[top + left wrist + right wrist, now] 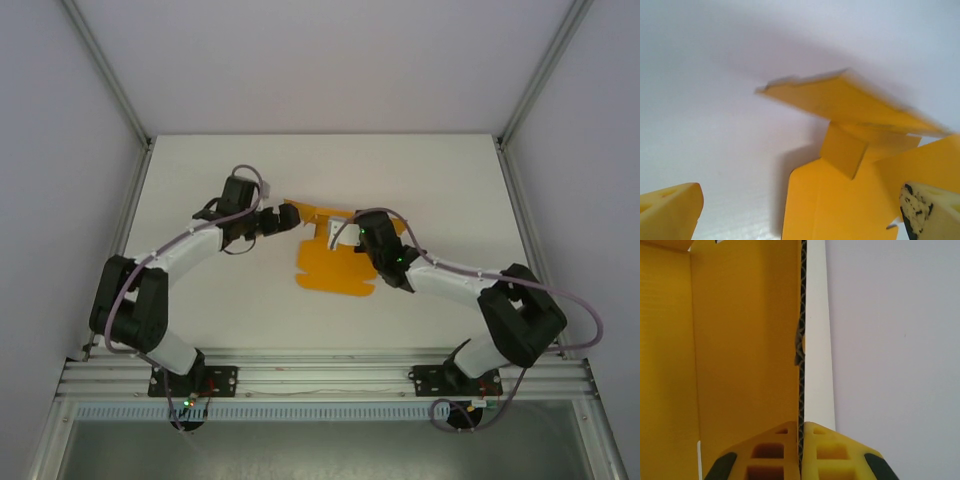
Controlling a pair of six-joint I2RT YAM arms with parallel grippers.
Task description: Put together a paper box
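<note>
White table, orange-yellow paper box lying near its middle, flaps partly raised

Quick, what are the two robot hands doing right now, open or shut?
Left gripper: open, fingers wide apart.
Right gripper: shut on an upright panel of the paper box.

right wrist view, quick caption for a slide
Right tool shut on a raised flap of the box, card seen edge-on, table to its right.
</note>
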